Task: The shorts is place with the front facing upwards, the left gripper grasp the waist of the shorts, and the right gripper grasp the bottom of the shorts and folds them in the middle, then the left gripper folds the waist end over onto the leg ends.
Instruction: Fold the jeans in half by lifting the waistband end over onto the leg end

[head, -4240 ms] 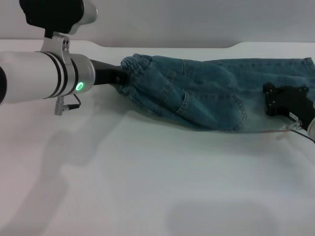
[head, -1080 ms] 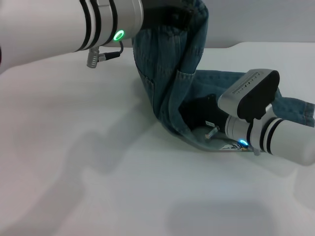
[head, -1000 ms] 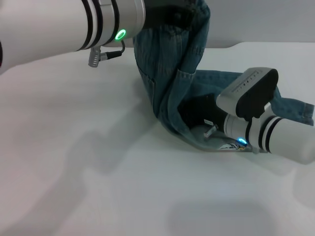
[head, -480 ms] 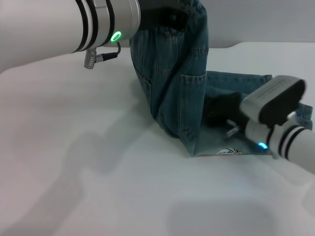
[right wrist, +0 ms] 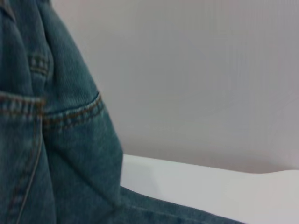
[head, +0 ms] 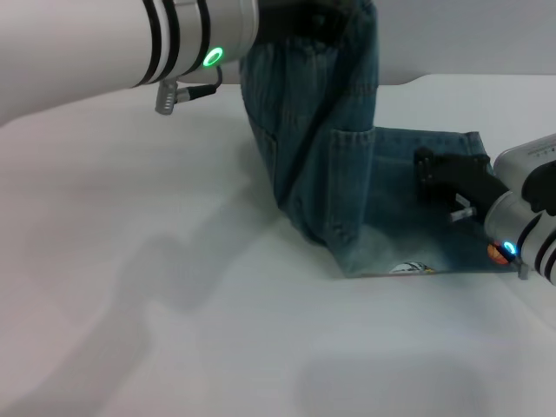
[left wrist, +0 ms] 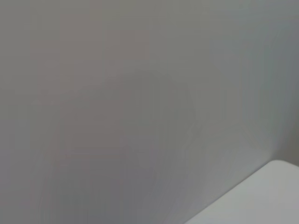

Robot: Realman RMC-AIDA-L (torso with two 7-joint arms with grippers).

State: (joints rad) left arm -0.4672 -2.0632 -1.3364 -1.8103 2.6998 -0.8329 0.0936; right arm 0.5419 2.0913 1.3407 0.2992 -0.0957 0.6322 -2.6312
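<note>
The shorts point(head: 323, 165) hang in a tall fold from my left gripper point(head: 306, 16), which is shut on the gathered waist at the picture's top edge, well above the table. Their lower half lies flat on the table point(head: 130, 287), reaching right to the leg ends point(head: 469, 143). My right gripper point(head: 439, 169) hovers over that flat part, right of the hanging fold and apart from it. A small orange spot point(head: 496, 253) shows beside the right arm's blue light. The right wrist view shows the hanging denim point(right wrist: 51, 140) close up. The left wrist view shows no cloth.
The white table point(right wrist: 196, 186) runs to a grey wall point(left wrist: 140, 93) behind. My left arm point(head: 104, 43) crosses the upper left. A pale label point(head: 408, 268) shows at the fabric's front edge.
My right gripper has drawn back to the right, out from the fold. The hanging part of the shorts has swung a little rightward with the left gripper still holding the waist high.
</note>
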